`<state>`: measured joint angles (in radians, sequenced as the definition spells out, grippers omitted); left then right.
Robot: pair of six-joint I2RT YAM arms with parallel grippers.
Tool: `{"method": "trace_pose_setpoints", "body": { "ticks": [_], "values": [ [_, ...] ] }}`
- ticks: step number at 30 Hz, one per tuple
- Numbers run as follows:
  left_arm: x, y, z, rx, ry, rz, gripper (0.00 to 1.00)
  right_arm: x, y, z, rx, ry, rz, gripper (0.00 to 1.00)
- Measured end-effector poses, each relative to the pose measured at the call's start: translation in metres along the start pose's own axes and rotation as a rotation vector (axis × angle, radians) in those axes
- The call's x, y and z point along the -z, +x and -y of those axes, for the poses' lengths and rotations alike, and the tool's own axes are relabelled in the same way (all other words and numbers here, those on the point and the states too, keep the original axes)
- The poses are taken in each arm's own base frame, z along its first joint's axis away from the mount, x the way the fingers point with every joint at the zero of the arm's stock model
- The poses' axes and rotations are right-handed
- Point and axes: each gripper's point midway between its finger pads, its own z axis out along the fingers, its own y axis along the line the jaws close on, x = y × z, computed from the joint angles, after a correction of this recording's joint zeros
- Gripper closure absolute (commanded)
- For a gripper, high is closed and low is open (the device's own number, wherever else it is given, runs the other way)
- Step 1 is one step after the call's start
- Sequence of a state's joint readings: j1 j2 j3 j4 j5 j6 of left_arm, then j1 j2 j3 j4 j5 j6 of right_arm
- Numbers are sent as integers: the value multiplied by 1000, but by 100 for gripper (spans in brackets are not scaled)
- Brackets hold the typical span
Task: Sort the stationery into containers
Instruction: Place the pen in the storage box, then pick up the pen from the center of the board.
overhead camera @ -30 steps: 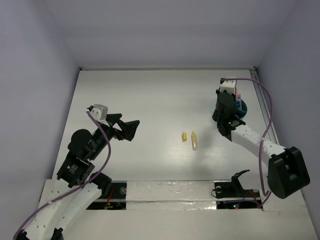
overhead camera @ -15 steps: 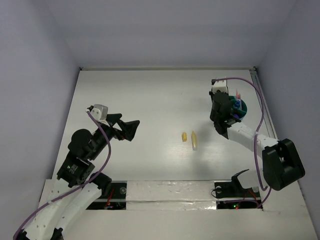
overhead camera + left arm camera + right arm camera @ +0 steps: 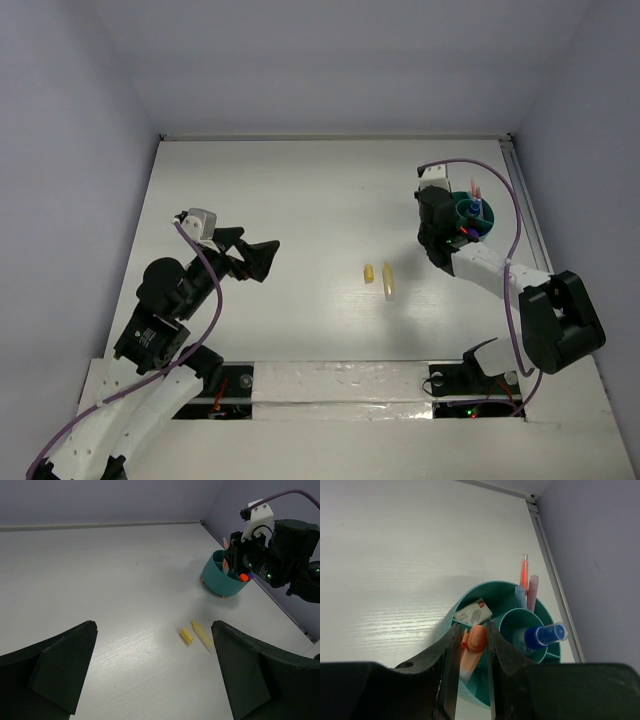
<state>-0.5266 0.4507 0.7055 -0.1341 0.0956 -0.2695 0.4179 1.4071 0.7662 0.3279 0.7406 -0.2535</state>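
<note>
The teal organiser [image 3: 474, 213] stands at the far right of the table and also shows in the left wrist view [image 3: 218, 581] and the right wrist view [image 3: 446, 623]. My right gripper [image 3: 455, 228] [image 3: 471, 630] is over its near-left compartment, shut on the orange highlighter [image 3: 476, 639], whose lower end points down into the compartment. A white eraser [image 3: 472, 612], a blue-capped pen [image 3: 544, 635] and a thin pink pen [image 3: 532, 589] sit in the organiser. A yellow marker [image 3: 388, 282] and its yellow cap [image 3: 368, 272] lie mid-table. My left gripper [image 3: 262, 256] [image 3: 154, 626] is open and empty, well to their left.
A metal rail [image 3: 527, 215] runs along the table's right edge just behind the organiser. Grey walls close the table on the left, the far side and the right. Taped strips [image 3: 340, 380] cover the near edge by the arm bases.
My right wrist has swung leftward, off the top of the organiser, so more of the organiser shows. The left arm and the yellow pieces have not moved.
</note>
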Motion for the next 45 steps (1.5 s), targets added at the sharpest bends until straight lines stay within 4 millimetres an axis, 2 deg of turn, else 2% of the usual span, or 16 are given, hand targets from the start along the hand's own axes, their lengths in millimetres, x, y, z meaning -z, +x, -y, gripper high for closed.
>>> {"method": "trace_pose_setpoints", "body": {
  "ticks": [7, 8, 11, 17, 20, 22, 24, 26, 27, 29, 32, 34, 35, 37, 40, 45],
  "values": [
    [0, 0, 0, 0, -2, -2, 1, 3, 14, 1, -14, 19, -53, 60],
    [-1, 1, -1, 0, -3, -3, 1, 3, 16, 1, -18, 19, -59, 51],
    [-2, 2, -1, 0, -6, -7, 1, 5, 20, 0, -44, 15, -83, 40],
    [-3, 3, -2, 1, -8, -13, 1, 19, 5, 1, -153, -42, -73, 23],
    [-3, 4, -2, 1, -10, -16, 1, 32, -10, 2, -236, -98, -42, 22],
    [-4, 5, -2, 1, -10, -20, 1, 42, -18, -1, -290, -157, -28, 26],
    [-5, 6, -3, 1, -12, -25, 1, 53, -24, -10, -332, -236, -27, 53],
    [-7, 8, -3, 2, -14, -36, 1, 62, -23, -24, -363, -320, -48, 94],
    [-8, 10, -4, 2, -15, -42, 1, 66, -21, -32, -375, -363, -67, 100],
    [-11, 14, -4, 3, -15, -58, 1, 75, -9, -54, -390, -458, -134, 100],
    [-15, 20, -4, 5, -12, -84, 1, 88, 22, -86, -377, -575, -277, 100],
    [-16, 21, -5, 6, -10, -90, 1, 97, 45, -104, -365, -628, -377, 83],
    [-16, 21, -5, 6, -9, -94, 1, 103, 56, -111, -358, -649, -419, 58],
    [-16, 21, -5, 7, -10, -92, 1, 118, 74, -121, -342, -693, -492, 46],
    [-18, 21, -7, 8, -13, -94, 1, 135, 91, -134, -320, -739, -572, 44],
    [-21, 26, -9, 11, -15, -116, 1, 144, 114, -149, -288, -764, -662, 44]
  ]
}}
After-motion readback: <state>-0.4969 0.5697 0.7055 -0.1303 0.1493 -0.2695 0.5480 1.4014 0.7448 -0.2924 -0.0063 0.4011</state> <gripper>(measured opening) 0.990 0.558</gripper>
